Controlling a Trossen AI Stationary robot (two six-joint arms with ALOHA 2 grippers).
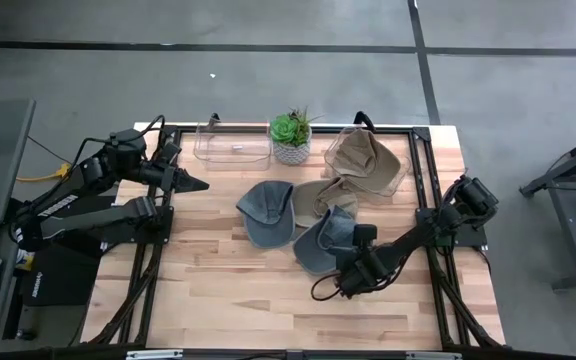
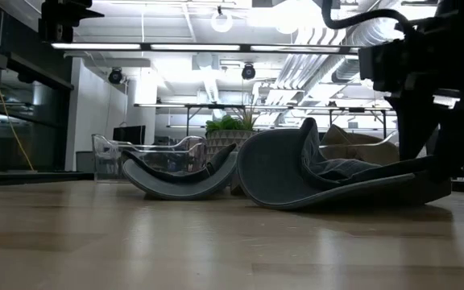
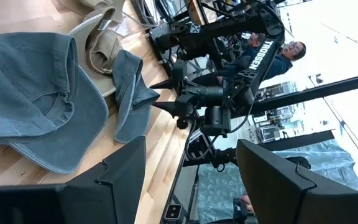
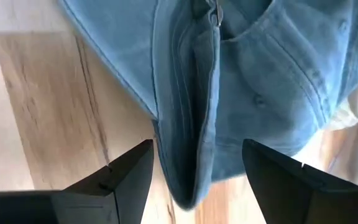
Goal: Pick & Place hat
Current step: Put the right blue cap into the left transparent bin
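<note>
Two blue denim hats lie on the wooden table: one near the middle, the other nearer the front, bottom up. My right gripper hangs open over the nearer hat, pointing steeply down. Its fingers stand on either side of an upright fold of denim, and I see no touch. A beige hat lies behind the blue ones. Another beige hat sits in a clear bin. My left gripper waits open above the table's left side.
An empty clear bin and a potted plant stand along the far edge. Black frame rails run down both sides of the table. Bare wood lies along the near edge. A person shows beyond the table in the left wrist view.
</note>
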